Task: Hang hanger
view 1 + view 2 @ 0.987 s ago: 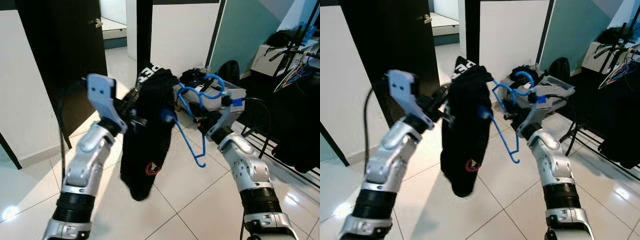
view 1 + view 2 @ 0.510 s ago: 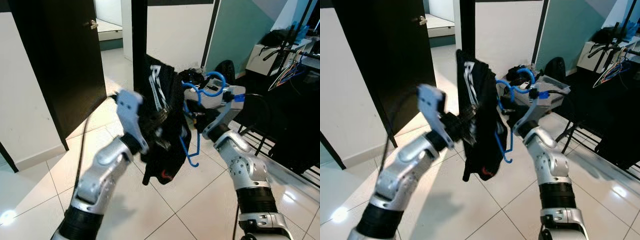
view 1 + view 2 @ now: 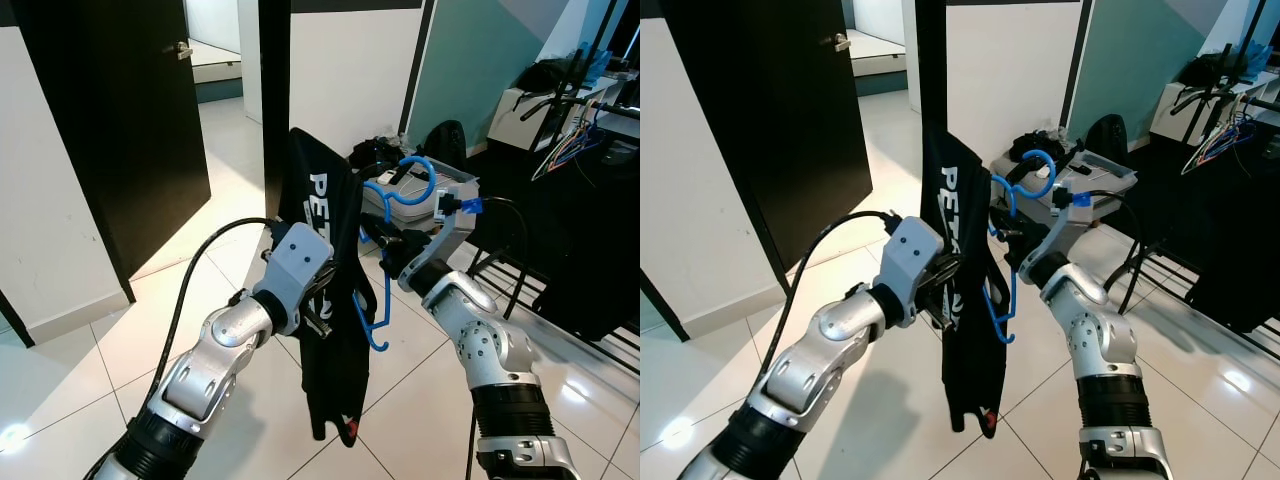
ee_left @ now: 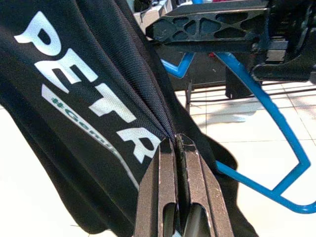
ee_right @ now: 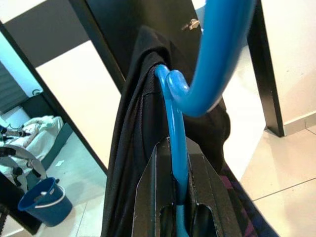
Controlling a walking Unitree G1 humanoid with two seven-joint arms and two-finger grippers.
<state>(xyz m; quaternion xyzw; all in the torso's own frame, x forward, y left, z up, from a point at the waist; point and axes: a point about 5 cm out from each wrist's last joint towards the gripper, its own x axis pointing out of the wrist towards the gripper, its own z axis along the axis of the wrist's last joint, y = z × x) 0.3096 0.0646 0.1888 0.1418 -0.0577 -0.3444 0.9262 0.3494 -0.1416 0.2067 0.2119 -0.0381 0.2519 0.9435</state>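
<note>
One blue hanger (image 3: 385,262) is clamped by the right end effector (image 3: 385,237). One black garment (image 3: 965,300), draped on it, is pinched by the left end effector (image 4: 177,143); white lettering is read in the left wrist view.

White glossy tiled floor (image 3: 90,340) with dark grout lines. A grey bin (image 3: 1090,185) holding dark items and a black bag (image 3: 440,145) rest on it near the teal wall.

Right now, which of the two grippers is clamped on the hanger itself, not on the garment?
The right gripper: it pinches the blue plastic hanger. The left gripper pinches the black lettered garment.
</note>
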